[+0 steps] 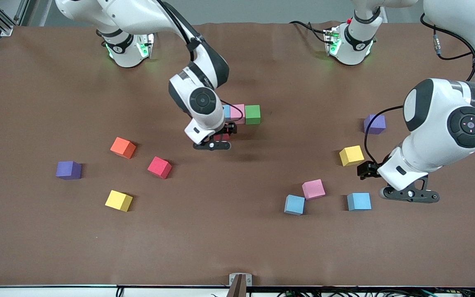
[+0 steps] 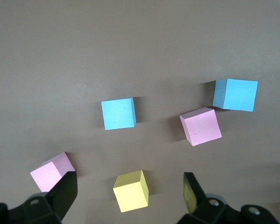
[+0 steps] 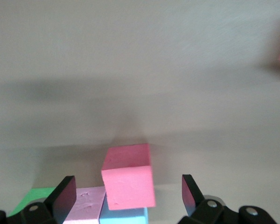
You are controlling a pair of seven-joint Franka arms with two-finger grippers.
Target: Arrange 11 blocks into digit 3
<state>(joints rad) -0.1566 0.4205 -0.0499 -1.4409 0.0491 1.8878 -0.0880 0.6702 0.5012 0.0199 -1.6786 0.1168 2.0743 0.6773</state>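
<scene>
Right gripper [image 1: 217,142]: its fingers are wide apart and hold nothing. It hangs just over the red foam cube [image 3: 129,182] at the middle of the table. The cube sits free between the open fingers, so I think it has just been set there.
Left gripper [image 1: 410,194]: its fingers are wide apart too and hold nothing. It hangs over the table toward the left arm's end and seems to wait.
Closest loose blocks: a yellow foam cube [image 1: 118,201], a light blue foam cube [image 1: 295,205], another light blue foam cube [image 1: 359,201] and a pink foam cube [image 1: 313,189] lie nearest the front camera. The pink one is just beside the first blue one. They lie every which way, so they look not yet used.
Next loose blocks: a second red foam cube [image 1: 159,167], an orange foam cube [image 1: 123,147] and a second yellow foam cube [image 1: 351,155] lie a bit farther from the front camera, well apart.
Purple cubes: one purple foam cube [image 1: 69,170] sits toward the right arm's end and another purple foam cube [image 1: 375,123] toward the left arm's end. They are not for the number.
Start of the digit 3: farthest from the camera, a third light blue foam cube [image 3: 123,216], a second pink foam cube [image 1: 237,113] and a green foam cube [image 1: 252,114] touch in one row. The red cube touches the blue end, a little nearer the camera, likely as the joining piece.
Still to do: I think seven more blocks are needed.
</scene>
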